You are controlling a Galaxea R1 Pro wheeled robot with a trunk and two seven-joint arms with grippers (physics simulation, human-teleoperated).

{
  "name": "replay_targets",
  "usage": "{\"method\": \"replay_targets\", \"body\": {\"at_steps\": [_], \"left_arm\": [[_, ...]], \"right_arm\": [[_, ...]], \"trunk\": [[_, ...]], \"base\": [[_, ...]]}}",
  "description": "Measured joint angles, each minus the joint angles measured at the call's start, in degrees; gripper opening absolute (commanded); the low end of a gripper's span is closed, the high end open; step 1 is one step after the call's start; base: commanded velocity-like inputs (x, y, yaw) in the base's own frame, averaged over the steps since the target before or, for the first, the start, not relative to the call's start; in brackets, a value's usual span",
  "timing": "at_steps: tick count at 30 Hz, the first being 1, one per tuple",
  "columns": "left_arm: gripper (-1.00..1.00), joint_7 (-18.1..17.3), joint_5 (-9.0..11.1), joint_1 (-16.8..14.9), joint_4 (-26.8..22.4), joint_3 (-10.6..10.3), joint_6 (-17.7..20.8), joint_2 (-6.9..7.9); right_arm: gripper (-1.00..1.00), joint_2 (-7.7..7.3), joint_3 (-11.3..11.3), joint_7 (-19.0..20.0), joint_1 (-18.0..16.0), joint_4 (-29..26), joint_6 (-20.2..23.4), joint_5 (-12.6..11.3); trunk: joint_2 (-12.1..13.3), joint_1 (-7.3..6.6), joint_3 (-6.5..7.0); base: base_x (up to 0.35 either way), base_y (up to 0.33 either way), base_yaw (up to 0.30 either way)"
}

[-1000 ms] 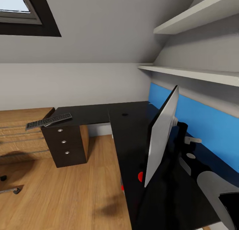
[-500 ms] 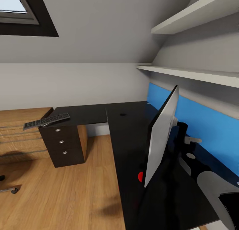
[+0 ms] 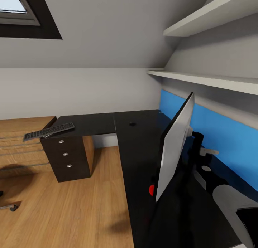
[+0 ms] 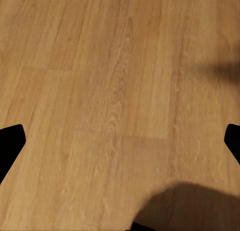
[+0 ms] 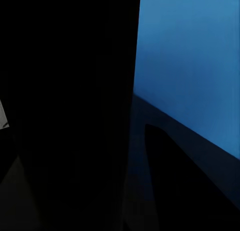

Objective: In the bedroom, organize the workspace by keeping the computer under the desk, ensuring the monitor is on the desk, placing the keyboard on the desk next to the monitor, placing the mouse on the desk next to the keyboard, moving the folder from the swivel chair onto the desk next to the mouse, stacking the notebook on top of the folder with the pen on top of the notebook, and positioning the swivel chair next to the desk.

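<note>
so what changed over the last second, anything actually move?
The camera and the held monitor: the room slid a little leftward in the head view, so the robot's viewpoint turned or rolled slightly. Nothing was gripped or released. The thin silver monitor is held by the right gripper over the black L-shaped desk as before, and the dark flat keyboard remains overhanging the desk's far left end above the dark three-drawer unit.

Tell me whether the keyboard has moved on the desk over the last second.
No. The keyboard keeps its place overhanging the desk end above the drawers; both slid left in the head view together, so the camera moved.
</note>
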Motion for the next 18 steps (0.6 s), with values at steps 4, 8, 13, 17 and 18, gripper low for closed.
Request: {"method": "replay_targets", "body": {"at_steps": [4, 8, 13, 17, 18], "left_arm": [[1.0, 0.0, 0.01, 0.0, 0.01, 0.0, 0.0, 0.01], [1.0, -0.03, 0.03, -0.02, 0.04, -0.05, -0.01, 0.02], [1.0, -0.01, 0.06, -0.02, 0.03, -0.02, -0.01, 0.02], [1.0, 0.1, 0.07, -0.01, 0.03, -0.01, 0.0, 0.02], [1.0, 0.11, 0.12, -0.01, 0.03, 0.01, 0.0, 0.02]], "right_arm": [[-1.0, 0.01, 0.03, 0.01, 0.0, -0.01, 0.0, -0.02], [-1.0, 0.05, 0.62, 0.18, 0.02, -0.72, 0.77, 0.24], [-1.0, 0.05, 0.43, 0.24, 0.04, -0.59, 0.64, 0.34], [-1.0, 0.05, 0.49, 0.22, 0.03, -0.65, 0.73, 0.3], [-1.0, 0.04, 0.6, 0.19, 0.03, -0.64, 0.7, 0.18]], "trunk": [[0.0, 0.0, 0.0], [0.01, 0.01, 0.0], [0.01, 0.01, -0.01], [0.0, 0.01, 0.0], [0.01, 0.01, 0.0]], "base": [[0.012, -0.007, 0.0], [0.003, -0.154, 0.0], [0.001, -0.087, 0.0], [0.0, -0.019, 0.0], [0.0, -0.008, 0.0]]}}
